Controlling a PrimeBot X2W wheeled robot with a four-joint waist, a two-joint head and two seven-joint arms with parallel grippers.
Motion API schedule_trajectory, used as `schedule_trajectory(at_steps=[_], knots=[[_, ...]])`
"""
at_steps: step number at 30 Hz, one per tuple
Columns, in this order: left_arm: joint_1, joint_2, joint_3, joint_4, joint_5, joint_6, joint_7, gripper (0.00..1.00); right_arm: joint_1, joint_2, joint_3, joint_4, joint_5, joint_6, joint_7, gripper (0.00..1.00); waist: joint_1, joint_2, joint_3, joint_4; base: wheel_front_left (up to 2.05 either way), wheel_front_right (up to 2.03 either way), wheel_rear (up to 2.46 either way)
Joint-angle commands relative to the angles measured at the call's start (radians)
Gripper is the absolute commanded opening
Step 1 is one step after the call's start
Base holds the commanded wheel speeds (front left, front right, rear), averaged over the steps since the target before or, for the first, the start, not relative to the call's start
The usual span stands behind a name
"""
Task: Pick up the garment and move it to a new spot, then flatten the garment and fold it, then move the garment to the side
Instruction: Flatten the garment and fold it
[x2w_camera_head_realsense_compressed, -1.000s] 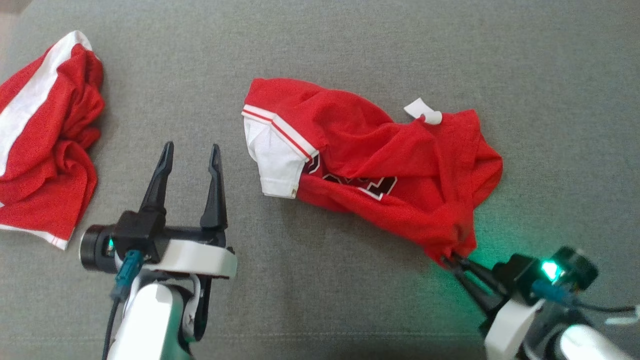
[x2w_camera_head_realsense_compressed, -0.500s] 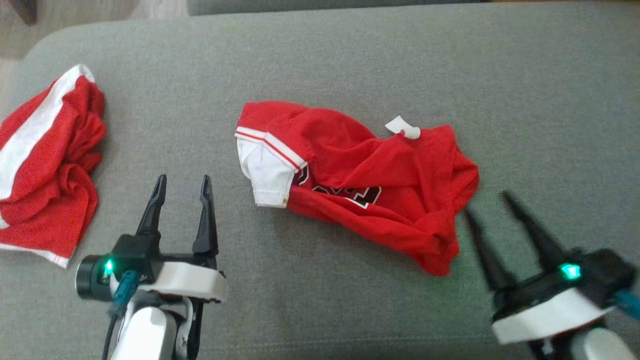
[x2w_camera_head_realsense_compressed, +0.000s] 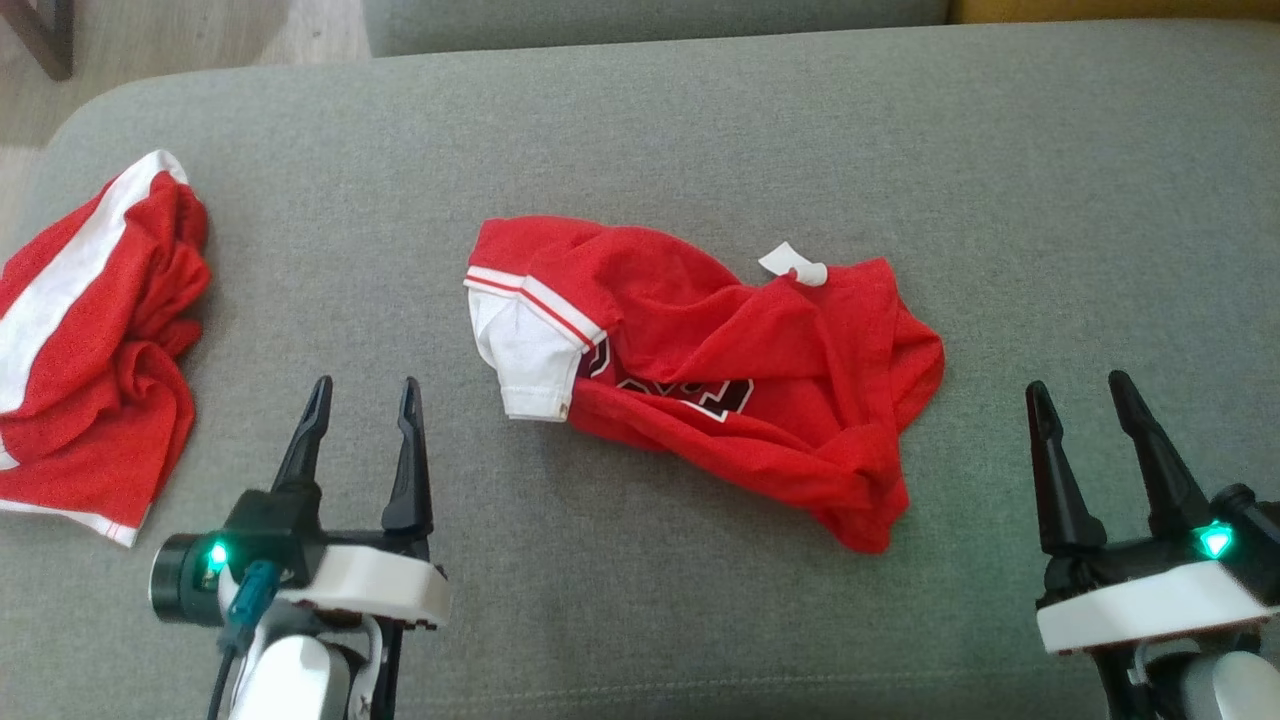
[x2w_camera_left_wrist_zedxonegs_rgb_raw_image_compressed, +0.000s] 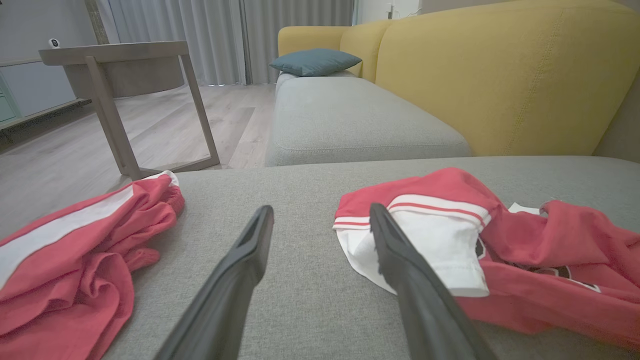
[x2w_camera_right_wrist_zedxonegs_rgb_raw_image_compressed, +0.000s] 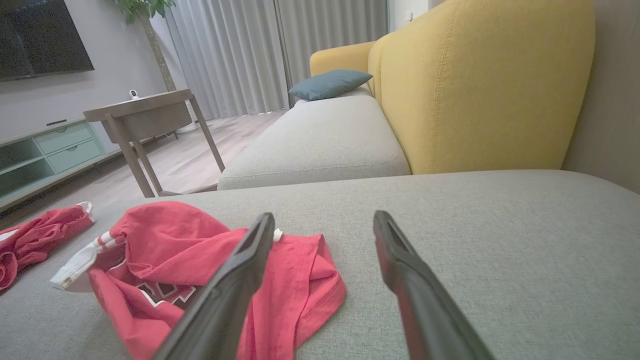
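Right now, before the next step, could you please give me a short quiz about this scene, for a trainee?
1. True or false: the right gripper holds the jersey.
2. Which gripper is nearer the jersey's white sleeve? A: left gripper. B: right gripper.
3. How many red garments lie on the cushion?

Key: 1. False, it stands open, apart from the jersey. 2. A. 3. Two: the jersey and a striped garment.

**Around the grey seat**

A crumpled red-and-white cloth (x2w_camera_head_realsense_compressed: 90, 330) lies at the left edge of the grey seat (x2w_camera_head_realsense_compressed: 700, 120). Beyond it: a yellow backrest (x2w_camera_left_wrist_zedxonegs_rgb_raw_image_compressed: 500, 75), a blue pillow (x2w_camera_left_wrist_zedxonegs_rgb_raw_image_compressed: 315, 61) on a second cushion (x2w_camera_left_wrist_zedxonegs_rgb_raw_image_compressed: 350, 120), a wooden table (x2w_camera_left_wrist_zedxonegs_rgb_raw_image_compressed: 115, 60), and curtains (x2w_camera_left_wrist_zedxonegs_rgb_raw_image_compressed: 200, 30) behind.
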Motion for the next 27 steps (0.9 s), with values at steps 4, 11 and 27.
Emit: schedule_trajectory(at_steps=[4, 11, 27], knots=[[-0.022, 0.016, 0.025, -0.027, -0.004, 0.005, -0.012, 1.00, -0.030, -0.006, 0.010, -0.023, 0.000, 0.007, -0.015, 1.00, 0.0000, 0.0000, 0.006, 0.001, 0.00, 0.00, 0.00], [-0.026, 0.018, 0.021, -0.025, -0.008, 0.008, -0.012, 1.00, -0.038, -0.004, 0.012, -0.016, 0.001, 0.007, -0.015, 1.00, 0.0000, 0.0000, 0.013, 0.001, 0.00, 0.00, 0.00], [-0.034, 0.022, 0.011, -0.029, -0.011, 0.015, -0.012, 1.00, -0.046, -0.005, 0.015, -0.005, 0.013, 0.007, -0.017, 1.00, 0.0000, 0.0000, 0.025, 0.003, 0.00, 0.00, 0.00]])
